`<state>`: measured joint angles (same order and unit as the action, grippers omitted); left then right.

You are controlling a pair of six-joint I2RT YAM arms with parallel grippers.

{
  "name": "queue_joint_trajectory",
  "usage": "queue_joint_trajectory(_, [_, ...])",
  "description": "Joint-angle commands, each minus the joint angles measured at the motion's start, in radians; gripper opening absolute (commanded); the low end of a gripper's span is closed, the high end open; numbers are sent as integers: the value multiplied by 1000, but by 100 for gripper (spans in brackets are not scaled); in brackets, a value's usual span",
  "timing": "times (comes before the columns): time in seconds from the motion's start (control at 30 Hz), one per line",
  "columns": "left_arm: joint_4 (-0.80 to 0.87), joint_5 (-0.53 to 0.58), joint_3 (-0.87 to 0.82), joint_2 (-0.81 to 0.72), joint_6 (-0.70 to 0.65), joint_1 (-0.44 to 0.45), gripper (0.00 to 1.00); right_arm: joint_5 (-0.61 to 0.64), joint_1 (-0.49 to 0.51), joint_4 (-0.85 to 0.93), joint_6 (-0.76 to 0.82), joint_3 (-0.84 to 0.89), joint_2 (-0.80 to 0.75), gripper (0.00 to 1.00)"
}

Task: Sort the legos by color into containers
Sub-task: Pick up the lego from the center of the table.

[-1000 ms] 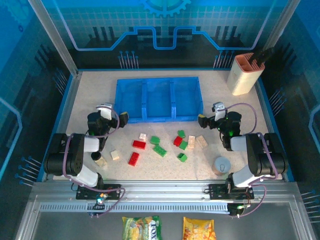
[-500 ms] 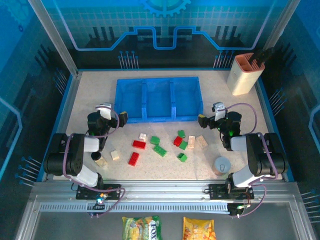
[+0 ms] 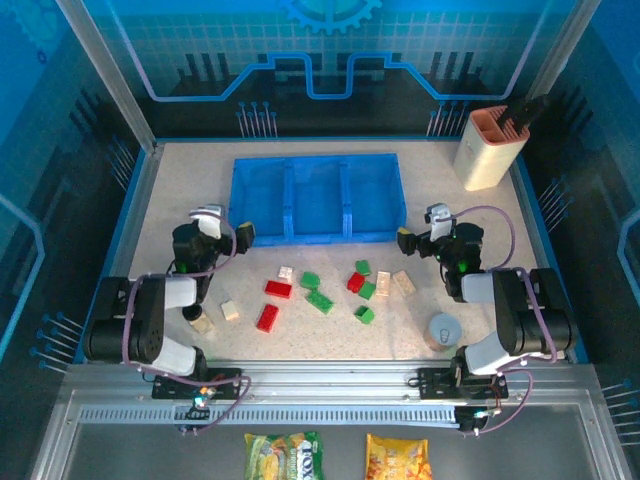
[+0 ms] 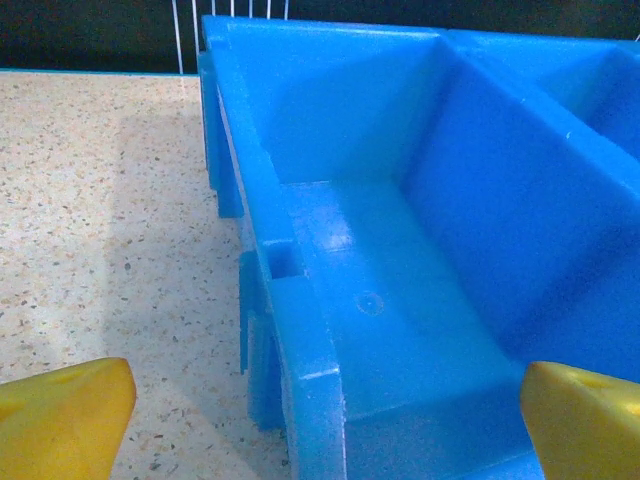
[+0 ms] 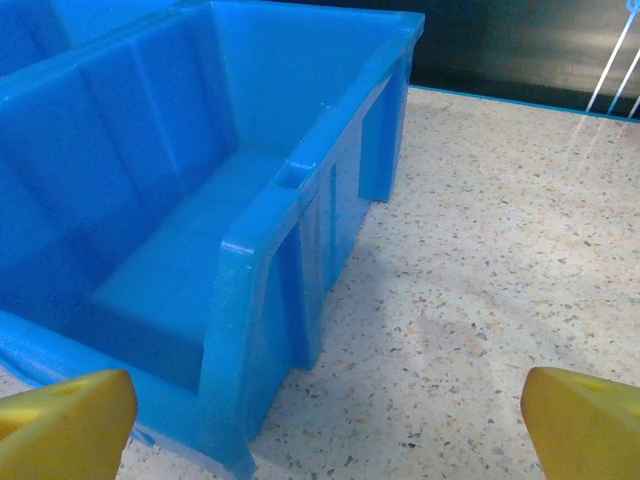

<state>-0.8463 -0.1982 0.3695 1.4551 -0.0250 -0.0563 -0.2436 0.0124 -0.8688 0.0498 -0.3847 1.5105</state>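
Observation:
The containers are three side-by-side compartments of one blue tray (image 3: 316, 236) at the table's middle back. Red, green and beige legos lie scattered in front of it, among them a red one (image 3: 278, 288), a green one (image 3: 320, 300) and a beige one (image 3: 403, 282). My left gripper (image 3: 230, 226) hovers open at the tray's front left corner, and the tray's left wall (image 4: 300, 340) runs between its yellow fingertips (image 4: 62, 420). My right gripper (image 3: 420, 227) hangs open at the front right corner, with the right wall (image 5: 250, 260) between its fingertips (image 5: 585, 425). Neither holds anything.
A tall beige holder (image 3: 488, 150) with an orange inside stands at the back right. A grey round cup (image 3: 443, 330) sits by the right arm's base. Two beige bricks (image 3: 230, 310) lie near the right arm. Snack packets (image 3: 284, 455) lie below the table's rail.
The left arm has shifted slightly to the left. Both grippers stay open, and no brick has moved.

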Motion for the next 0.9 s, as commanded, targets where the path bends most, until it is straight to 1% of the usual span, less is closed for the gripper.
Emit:
queue_joint_trajectory(0.0, [82,21,20,-62,23,-4,99,27,10,5,17,13,-51,100])
queue_joint_trajectory(0.17, [203,68,52,-132,42,6,99,29,19,177,24,-35,-148,100])
queue_joint_trajectory(0.27, [322,105,93,-187,76,17,99,59,38,304,16,-70,-211,100])
queue_joint_trajectory(0.4, [537,163,174,-254,159,33,99,131,77,527,-53,-145,-269,99])
queue_joint_trajectory(0.43, [589,175,193,-268,190,34,99,143,92,588,-57,-170,-279,97])
queue_joint_trajectory(0.53, [771,189,265,-296,253,35,99,215,156,798,-86,-230,-323,97])
queue_joint_trajectory(0.73, [1075,133,414,-326,328,35,99,276,257,1074,-209,-298,-420,93])
queue_joint_trajectory(0.87, [1268,76,541,-306,329,34,99,329,317,1244,-288,-345,-456,90])
